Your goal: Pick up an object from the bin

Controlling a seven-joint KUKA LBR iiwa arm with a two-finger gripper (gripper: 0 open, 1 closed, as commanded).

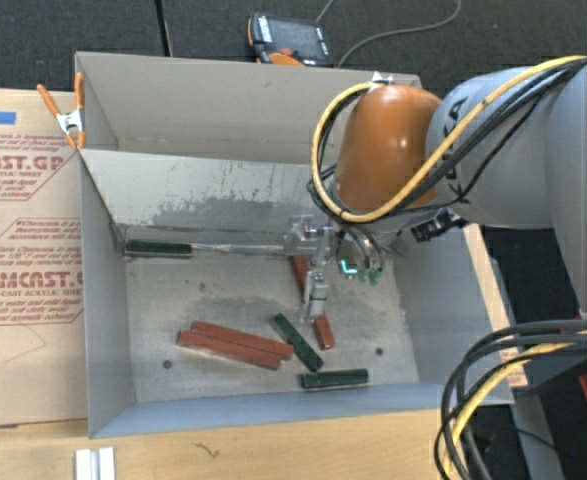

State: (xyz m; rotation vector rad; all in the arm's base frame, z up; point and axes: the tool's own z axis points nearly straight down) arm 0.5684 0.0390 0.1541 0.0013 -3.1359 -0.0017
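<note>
- Camera view, looking down into the grey metal bin (108, 308): red-brown stick (324, 333) flat on the floor, running behind the gripper, its near end just beyond the tip of the gripper (316, 306), on the side toward the near wall. Impossible to judge whether the two are touching.
- Gripper low over the floor, beneath the orange wrist cover (383, 148). Opening masked by its own metalwork, so wide or narrow cannot be told. Nothing visibly held.
- Far end of the same red-brown stick (300, 271) just left of the gripper, its middle hidden by it.
- Dark green stick (295, 340) aslant, below and left of the gripper, close beside the red-brown stick and perhaps touching it.
- Further from the gripper: another dark green stick (333, 378) toward the near wall, long red-brown bars (231, 345) well to the left, and a dark green bar (158, 250) far left at the foot of the back wall.
- Likely risk: an off-centre grip on one end of the stick, then pivoting or slipping on the lift.
- Likely risk: scraping the floor, or sliding over so thin and flat a piece.
- Likely risk: catching or nudging the green neighbour.
</note>
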